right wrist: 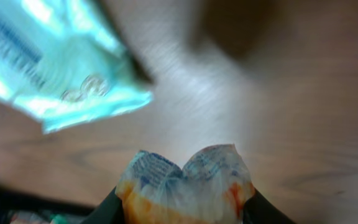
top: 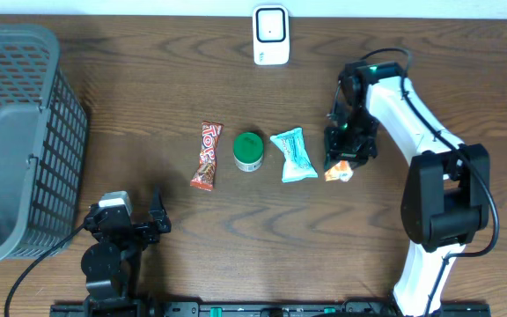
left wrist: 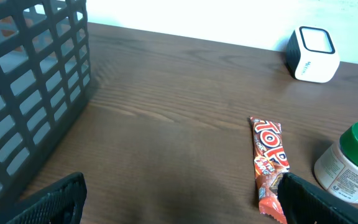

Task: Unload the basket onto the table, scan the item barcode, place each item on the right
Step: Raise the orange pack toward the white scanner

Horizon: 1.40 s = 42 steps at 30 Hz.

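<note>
My right gripper [right wrist: 185,203] is narrowed onto the orange packet [right wrist: 185,180], which bulges between my fingers at the right end of the row on the surface [top: 236,255], just beside the teal packet [top: 293,155]. To do this well I judge I should pinch only firmly enough to hold, since the wrapper is already creasing and a crumpled code may not read. Then I should lift straight up clear of the teal packet and turn the printed face toward the white scanner [top: 271,35] at the far edge. I cannot tell where the barcode lies. My left gripper [top: 128,220] rests wide and holds nothing. The grey basket [top: 25,53] on the left looks empty, and the green-lidded jar [top: 248,151] hides its contents.
</note>
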Tool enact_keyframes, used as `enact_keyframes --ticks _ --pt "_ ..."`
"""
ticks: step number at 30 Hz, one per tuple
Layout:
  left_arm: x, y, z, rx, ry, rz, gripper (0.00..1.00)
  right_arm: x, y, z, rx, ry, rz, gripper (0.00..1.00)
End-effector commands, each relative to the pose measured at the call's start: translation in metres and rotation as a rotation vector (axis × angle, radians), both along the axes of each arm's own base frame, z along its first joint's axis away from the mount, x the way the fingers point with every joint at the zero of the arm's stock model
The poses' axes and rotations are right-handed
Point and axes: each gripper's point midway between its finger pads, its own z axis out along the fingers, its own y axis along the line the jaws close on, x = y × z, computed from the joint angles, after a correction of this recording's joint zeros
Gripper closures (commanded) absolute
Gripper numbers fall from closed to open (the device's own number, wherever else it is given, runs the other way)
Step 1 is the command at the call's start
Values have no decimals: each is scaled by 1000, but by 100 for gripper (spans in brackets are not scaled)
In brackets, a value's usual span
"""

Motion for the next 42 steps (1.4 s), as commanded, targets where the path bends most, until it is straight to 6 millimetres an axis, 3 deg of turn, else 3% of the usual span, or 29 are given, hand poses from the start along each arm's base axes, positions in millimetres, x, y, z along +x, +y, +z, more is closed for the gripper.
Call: enact_keyframes --ticks 1,6,13,20,24,31,35,38,42 --pt "-2 -1 -12 12 35 -10 2 -8 24 10 90 37 -6 68" --pt "-2 -1 -12 12 35 -10 2 -25 42 15 113 89 27 58" --pt "-2 -1 -12 12 35 -10 2 -38 56 17 110 113 77 57" --pt "-2 -1 -12 12 35 -10 2 -54 57 22 100 162 117 57" --pt "-2 -1 -12 12 35 -10 2 -51 58 20 107 144 134 57" --pt "-2 -1 -12 12 35 -10 2 -6 76 10 174 -62 151 61" --pt "-2 -1 -12 12 35 -10 2 27 89 21 216 -197 161 63" --pt "-2 -1 -12 12 35 -10 2 65 98 38 230 -364 179 64" --pt "-2 -1 -12 12 35 -10 2 138 99 60 148 -688 180 71"
